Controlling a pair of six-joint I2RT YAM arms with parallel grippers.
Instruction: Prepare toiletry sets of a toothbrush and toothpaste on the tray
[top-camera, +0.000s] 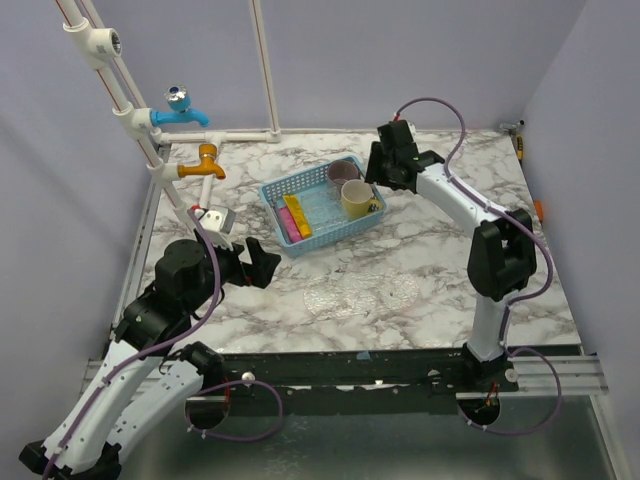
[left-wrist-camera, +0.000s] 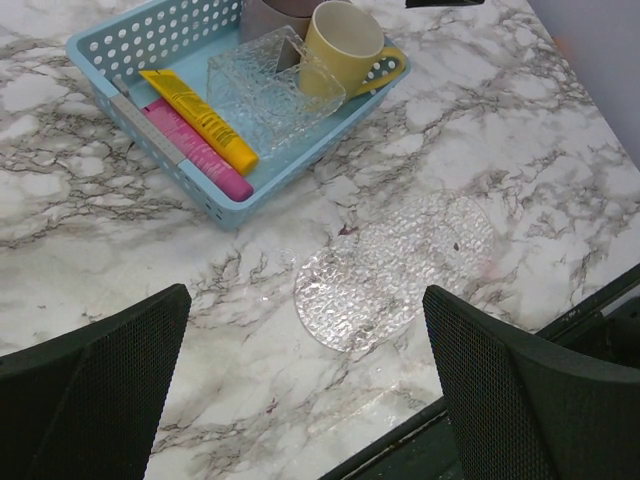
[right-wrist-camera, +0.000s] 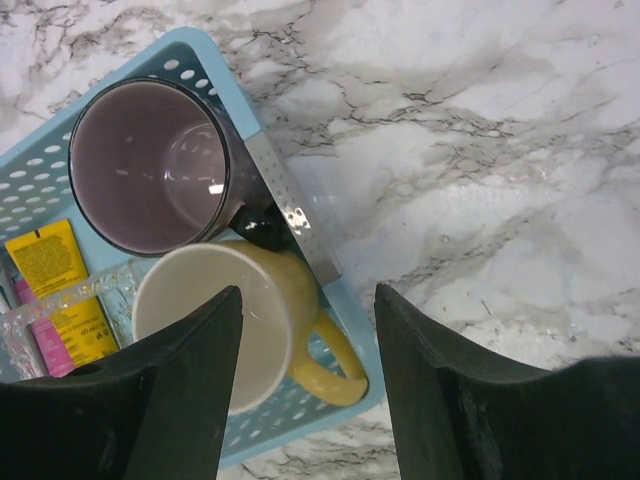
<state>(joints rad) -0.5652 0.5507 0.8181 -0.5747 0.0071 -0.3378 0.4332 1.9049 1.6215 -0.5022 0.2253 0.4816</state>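
Basket (right-wrist-camera: 40, 170) edge: right tool (right-wrist-camera: 310, 295) apart near mug (right-wrist-camera: 190, 300) | left tool (left-wrist-camera: 305, 300) apart, well off basket

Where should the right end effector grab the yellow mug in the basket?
Grip the yellow mug by its rim beside the handle, from straight above: it stands upright, mouth open, with the purple cup and basket wall crowding its sides. Probably one finger inside, one outside.

Crowded basket (top-camera: 300, 175); open tabletop (top-camera: 440, 235) around tray (top-camera: 360, 293)
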